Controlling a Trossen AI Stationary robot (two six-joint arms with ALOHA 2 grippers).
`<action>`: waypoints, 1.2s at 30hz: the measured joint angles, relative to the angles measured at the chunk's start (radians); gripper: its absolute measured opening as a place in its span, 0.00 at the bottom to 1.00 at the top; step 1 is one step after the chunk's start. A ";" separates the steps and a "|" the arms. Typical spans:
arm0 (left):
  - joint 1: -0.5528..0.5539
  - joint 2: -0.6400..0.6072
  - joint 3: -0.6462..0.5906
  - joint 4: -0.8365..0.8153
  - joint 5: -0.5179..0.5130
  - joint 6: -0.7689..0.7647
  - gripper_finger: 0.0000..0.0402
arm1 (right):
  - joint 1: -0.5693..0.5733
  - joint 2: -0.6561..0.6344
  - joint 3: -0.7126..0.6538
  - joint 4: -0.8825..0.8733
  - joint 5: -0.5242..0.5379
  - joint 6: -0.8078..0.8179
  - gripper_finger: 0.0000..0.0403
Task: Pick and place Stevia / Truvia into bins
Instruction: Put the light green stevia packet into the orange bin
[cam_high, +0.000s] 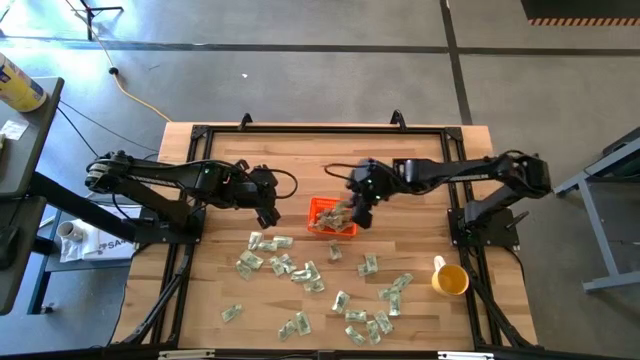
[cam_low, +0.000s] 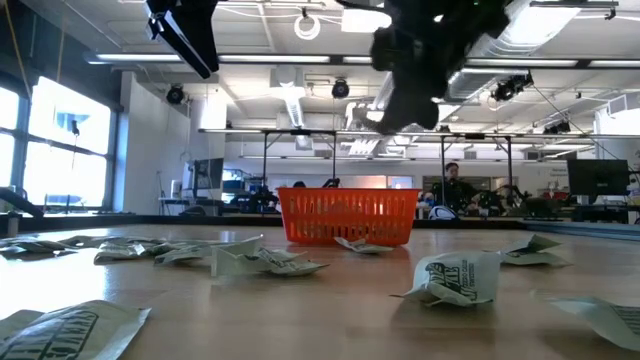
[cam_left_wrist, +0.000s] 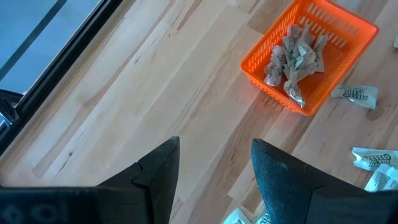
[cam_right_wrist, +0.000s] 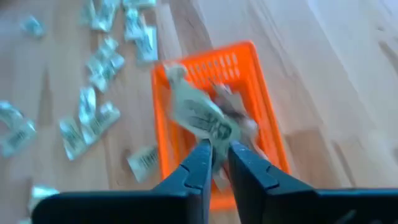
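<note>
The orange bin (cam_high: 322, 207) stands mid-table and holds several crumpled Stevia sachets (cam_left_wrist: 292, 59). Many more sachets (cam_high: 300, 270) lie flat and scattered over the near half of the table. My right gripper (cam_right_wrist: 215, 163) hangs above the bin's right side, shut on one pale green sachet (cam_right_wrist: 200, 117); the low view shows it high above the bin (cam_low: 348, 215). To the left of the bin, my left gripper (cam_left_wrist: 214, 177) stays open and raised over bare wood with nothing between its fingers. My right gripper pinches one end of the sachet (cam_right_wrist: 214, 143) between its two fingers. The fingers slant down from the table's right. The sachet sticks out ahead of the fingertips, lifted clear, over the bin's inside.
A yellow cup (cam_high: 450, 280) stands near the table's right edge. One sachet (cam_left_wrist: 356, 93) lies just outside the bin's near wall. A black frame (cam_high: 320, 128) runs round the tabletop. Bare wood shows along the far side, behind the bin.
</note>
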 joint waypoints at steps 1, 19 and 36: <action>0.000 0.000 0.000 0.000 0.000 0.000 0.58 | -0.003 0.025 0.016 0.006 -0.013 0.008 0.13; 0.008 0.187 -0.004 -0.019 0.099 0.216 0.58 | 0.031 0.073 0.132 -0.091 0.104 -0.035 0.49; -0.038 0.127 -0.497 0.678 0.294 0.297 0.58 | 0.139 -0.121 0.131 -0.454 0.471 0.089 0.60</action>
